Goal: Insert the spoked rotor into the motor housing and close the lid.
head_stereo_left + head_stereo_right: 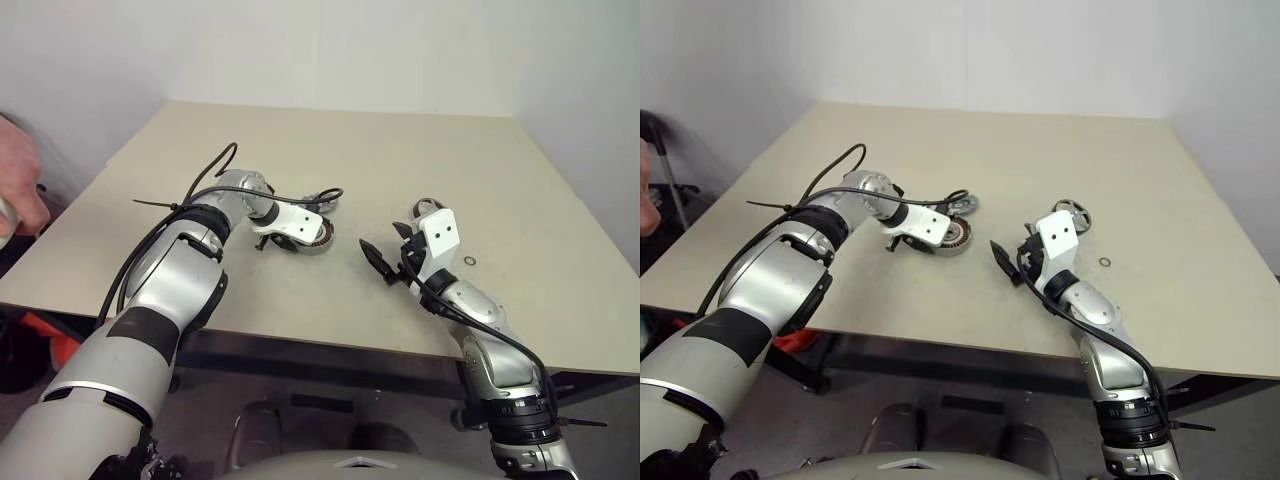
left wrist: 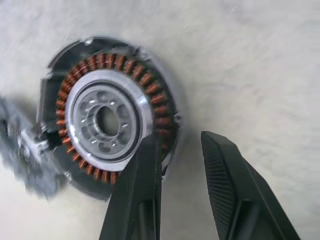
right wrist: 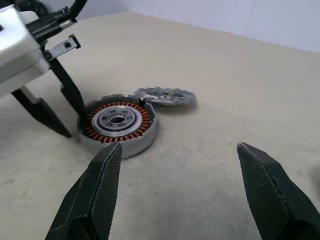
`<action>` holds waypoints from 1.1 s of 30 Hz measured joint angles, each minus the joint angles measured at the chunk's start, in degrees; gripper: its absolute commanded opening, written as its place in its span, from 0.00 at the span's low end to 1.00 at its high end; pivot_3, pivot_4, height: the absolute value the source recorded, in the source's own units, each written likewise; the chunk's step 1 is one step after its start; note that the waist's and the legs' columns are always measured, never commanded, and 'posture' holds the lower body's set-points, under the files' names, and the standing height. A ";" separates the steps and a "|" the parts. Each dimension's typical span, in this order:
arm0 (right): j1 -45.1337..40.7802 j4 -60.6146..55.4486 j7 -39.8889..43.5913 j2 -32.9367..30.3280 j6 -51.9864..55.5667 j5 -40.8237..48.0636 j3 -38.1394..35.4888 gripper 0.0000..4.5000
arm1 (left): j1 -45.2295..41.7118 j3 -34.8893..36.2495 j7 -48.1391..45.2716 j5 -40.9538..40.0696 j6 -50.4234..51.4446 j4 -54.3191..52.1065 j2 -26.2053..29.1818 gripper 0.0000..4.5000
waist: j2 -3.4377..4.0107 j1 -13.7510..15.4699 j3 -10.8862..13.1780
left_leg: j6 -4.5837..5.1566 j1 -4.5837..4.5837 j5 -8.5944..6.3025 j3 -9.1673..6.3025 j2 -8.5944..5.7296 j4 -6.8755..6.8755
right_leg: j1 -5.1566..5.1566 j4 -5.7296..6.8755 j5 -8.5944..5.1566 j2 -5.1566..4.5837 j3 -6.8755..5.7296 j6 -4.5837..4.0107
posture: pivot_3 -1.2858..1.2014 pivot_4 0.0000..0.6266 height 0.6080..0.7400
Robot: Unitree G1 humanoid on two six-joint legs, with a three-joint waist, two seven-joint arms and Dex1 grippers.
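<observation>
Right wrist view — beige table (image 3: 210,150), pale wall (image 3: 280,22) behind.

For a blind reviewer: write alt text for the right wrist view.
A round motor housing with copper windings sits open on a beige table, the left gripper straddling its rim. The notched grey lid lies just behind it, and the right gripper hovers open in the foreground.
</observation>
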 measured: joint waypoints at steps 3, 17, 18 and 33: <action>-0.37 0.00 -0.09 0.11 0.03 0.00 0.01 0.92 | 0.06 -0.12 -0.46 0.14 -0.09 -0.05 0.10 0.28 | 0.00 -0.02 0.00 | 0.00 0.00 0.00 0.00 0.00 -0.01 | -0.01 0.00 0.00 0.00 0.00 0.00 | 0.52 0.00 1.00; 0.06 -2.55 -0.64 0.37 1.00 0.03 0.00 0.92 | 0.42 -0.77 -0.34 0.76 -0.46 -0.49 0.38 0.01 | 0.00 -0.17 0.00 | 0.00 0.01 0.00 0.00 0.02 -0.04 | -0.02 -0.01 -0.01 0.01 0.01 0.01 | 0.52 0.00 1.00; 0.24 -2.71 -0.64 0.36 1.10 0.04 -0.02 0.92 | 0.45 -0.78 -0.45 0.76 -0.45 -0.48 0.42 0.01 | 0.00 -0.17 0.00 | 0.00 0.01 0.00 0.00 0.01 -0.05 | -0.03 -0.01 -0.01 0.00 0.01 0.01 | 0.52 0.00 1.00; -0.39 -2.70 -0.51 0.28 1.50 0.07 -0.03 0.92 | 0.18 -1.25 0.17 1.15 -2.87 -0.44 0.85 0.01 | -0.01 -0.15 0.00 | -0.01 0.03 0.00 0.00 0.01 -0.06 | -0.03 -0.01 -0.06 0.00 0.02 0.11 | 0.52 0.00 1.00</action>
